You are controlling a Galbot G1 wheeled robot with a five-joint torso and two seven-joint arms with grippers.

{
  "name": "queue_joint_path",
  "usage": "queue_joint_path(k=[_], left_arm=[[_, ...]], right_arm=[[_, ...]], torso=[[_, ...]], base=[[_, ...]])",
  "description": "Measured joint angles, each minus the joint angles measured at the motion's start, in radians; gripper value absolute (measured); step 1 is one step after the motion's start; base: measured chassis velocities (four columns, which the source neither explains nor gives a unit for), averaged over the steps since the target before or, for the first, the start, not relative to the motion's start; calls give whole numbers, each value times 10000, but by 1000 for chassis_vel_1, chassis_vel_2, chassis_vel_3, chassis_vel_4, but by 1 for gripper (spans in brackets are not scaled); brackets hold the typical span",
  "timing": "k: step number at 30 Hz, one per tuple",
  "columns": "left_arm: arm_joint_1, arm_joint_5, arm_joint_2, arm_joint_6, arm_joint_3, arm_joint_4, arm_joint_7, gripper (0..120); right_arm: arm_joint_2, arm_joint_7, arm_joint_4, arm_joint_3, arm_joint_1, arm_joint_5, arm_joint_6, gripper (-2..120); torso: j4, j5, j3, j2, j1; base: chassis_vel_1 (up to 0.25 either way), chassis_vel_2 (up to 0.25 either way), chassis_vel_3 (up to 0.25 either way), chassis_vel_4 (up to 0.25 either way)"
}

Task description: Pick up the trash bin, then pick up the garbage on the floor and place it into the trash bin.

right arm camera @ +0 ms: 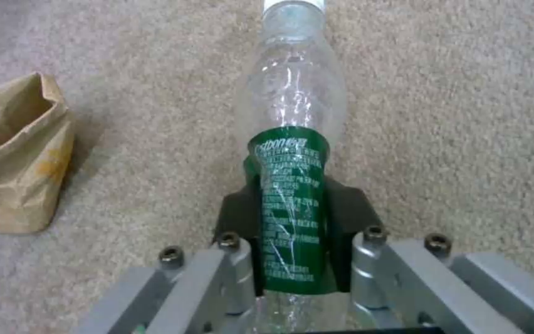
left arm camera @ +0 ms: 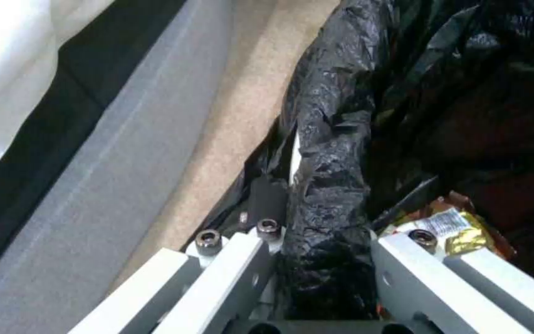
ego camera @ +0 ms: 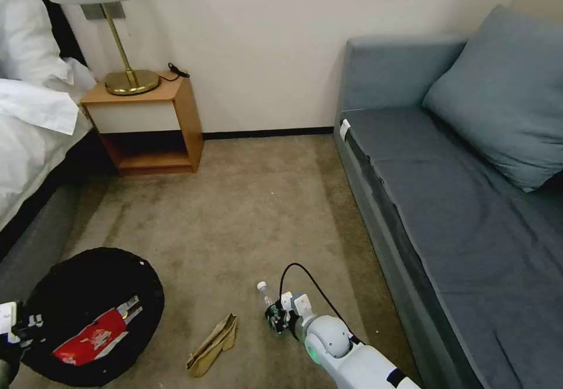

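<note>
Clamping the clear bottle (right arm camera: 292,153) by its green label down on the carpet beside the tan paper bag (ego camera: 212,344), the right gripper (right arm camera: 293,241) should lift straight and carry it level to the trash bin (ego camera: 70,286), whose bagged rim the left gripper (left arm camera: 326,260) pinches.
</note>
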Motion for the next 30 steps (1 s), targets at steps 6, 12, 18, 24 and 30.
queue_joint_path(k=[6,12,18,24,30], left_arm=[[-11,-4,14,0,16,1,7,3],[-11,-8,9,-3,26,11,11,3],[35,-7,-38,-10,80,4,13,3],[17,6,-87,-9,83,-43,11,3],[130,17,-138,-7,-7,-148,7,3]], right_arm=[[-70,29,227,209,-113,4,29,18],[-364,57,948,440,-224,252,91,18],[-872,15,2807,362,-349,631,131,18],[-1020,52,4327,-75,-93,1468,-43,18],[-783,34,4972,-1398,1186,2398,262,18]], torso=[[-1,-1,0,0,0],[-1,-2,0,0,0],[-1,-3,0,0,0],[-1,-2,0,0,0],[0,-3,1,0,0]], base=[[0,0,0,0],[0,0,0,0],[0,0,0,0],[0,0,0,0],[0,0,0,0]])
